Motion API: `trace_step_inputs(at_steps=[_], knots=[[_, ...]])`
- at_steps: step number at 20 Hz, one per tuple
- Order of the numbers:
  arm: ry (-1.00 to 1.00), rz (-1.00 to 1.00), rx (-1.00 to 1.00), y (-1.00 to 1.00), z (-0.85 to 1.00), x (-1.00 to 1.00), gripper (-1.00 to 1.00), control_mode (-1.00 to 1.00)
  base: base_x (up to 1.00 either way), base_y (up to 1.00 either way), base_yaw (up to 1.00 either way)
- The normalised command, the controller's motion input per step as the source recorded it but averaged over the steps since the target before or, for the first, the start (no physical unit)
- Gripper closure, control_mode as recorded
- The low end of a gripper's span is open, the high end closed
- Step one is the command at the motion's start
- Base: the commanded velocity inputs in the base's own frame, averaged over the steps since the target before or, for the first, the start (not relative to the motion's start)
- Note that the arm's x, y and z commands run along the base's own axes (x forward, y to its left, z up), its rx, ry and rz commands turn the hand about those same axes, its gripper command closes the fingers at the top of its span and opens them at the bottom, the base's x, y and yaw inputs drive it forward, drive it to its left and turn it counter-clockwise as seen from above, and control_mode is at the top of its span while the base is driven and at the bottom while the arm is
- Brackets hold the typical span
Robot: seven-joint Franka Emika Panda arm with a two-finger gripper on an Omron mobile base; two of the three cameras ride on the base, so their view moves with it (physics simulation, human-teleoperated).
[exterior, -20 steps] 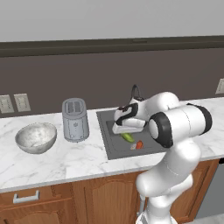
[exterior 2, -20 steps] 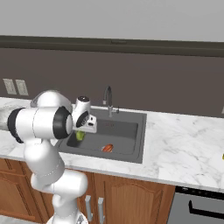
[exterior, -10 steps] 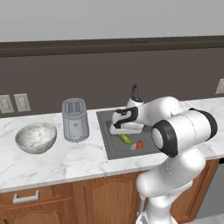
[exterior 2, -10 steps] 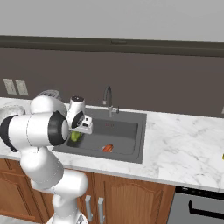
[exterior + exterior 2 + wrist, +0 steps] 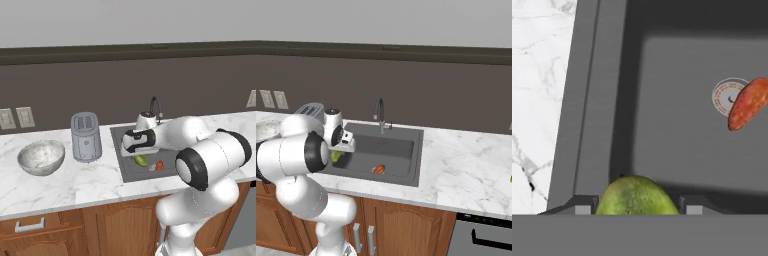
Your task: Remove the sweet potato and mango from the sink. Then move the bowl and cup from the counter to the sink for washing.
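My gripper point(image 5: 139, 155) point(image 5: 337, 152) is shut on the green-yellow mango point(image 5: 141, 160) point(image 5: 335, 156), holding it over the left part of the dark grey sink point(image 5: 116, 146) point(image 5: 406, 146). In the hand view the mango point(image 5: 636, 196) sits between my two fingertips, above the sink floor point(image 5: 677, 150). The orange-red sweet potato point(image 5: 159, 165) point(image 5: 379, 169) point(image 5: 748, 103) lies on the sink floor beside the drain. The mottled whitish bowl point(image 5: 41, 156) stands on the counter far left. A sliver of the yellow cup point(image 5: 510, 179) peeks in at the right edge.
A grey toaster point(image 5: 86, 136) point(image 5: 310, 109) stands on the marble counter between bowl and sink. The curved faucet point(image 5: 156, 107) point(image 5: 379, 112) rises behind the basin. White counter point(image 5: 542, 75) runs along the sink's left rim; wide marble point(image 5: 466, 165) lies to its right.
My gripper has carried the mango a little to the left within the sink. The sweet potato and bowl have stayed put.
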Motion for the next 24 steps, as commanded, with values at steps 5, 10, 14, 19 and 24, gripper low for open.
trace_step_inputs(at_steps=[5,10,14,19,24], knots=[[0.0,0.0,-0.02,0.24,0.03,-0.18,1.0,-1.0,0.0,0.0,0.0],[0.0,0.0,0.0,0.26,0.02,-0.15,1.0,-1.0,0.0,0.0,0.0],[-0.01,-0.02,0.0,0.31,0.0,-0.12,1.0,-1.0,0.0,0.0,0.0],[-0.05,-0.04,0.0,0.34,0.0,-0.09,1.0,-1.0,0.0,0.0,0.0],[-0.04,-0.05,0.0,0.36,0.0,-0.09,1.0,-1.0,0.0,0.0,0.0]])
